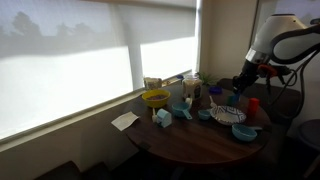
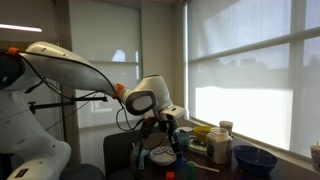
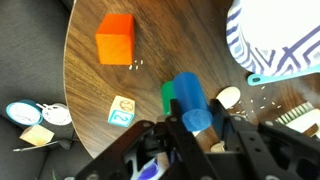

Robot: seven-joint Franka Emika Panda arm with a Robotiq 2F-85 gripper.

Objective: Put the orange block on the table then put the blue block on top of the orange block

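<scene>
In the wrist view the orange block (image 3: 115,38) sits alone on the round dark wooden table (image 3: 170,45), ahead and to the left of my gripper (image 3: 200,116). The gripper is shut on the blue block (image 3: 188,92), a mid-blue piece that juts forward between the two fingers, held above the table. A green block (image 3: 167,97) lies on the table just under and beside it. In an exterior view the gripper (image 1: 238,88) hangs low over the far side of the table (image 1: 190,145), with the orange block (image 1: 253,104) close by.
A blue-striped white bowl (image 3: 272,40) lies to the right in the wrist view and a numbered toy cube (image 3: 122,110) to the left. A yellow bowl (image 1: 155,99), pale blue bowls (image 1: 226,116) and small toys crowd the table. A window with blinds runs behind.
</scene>
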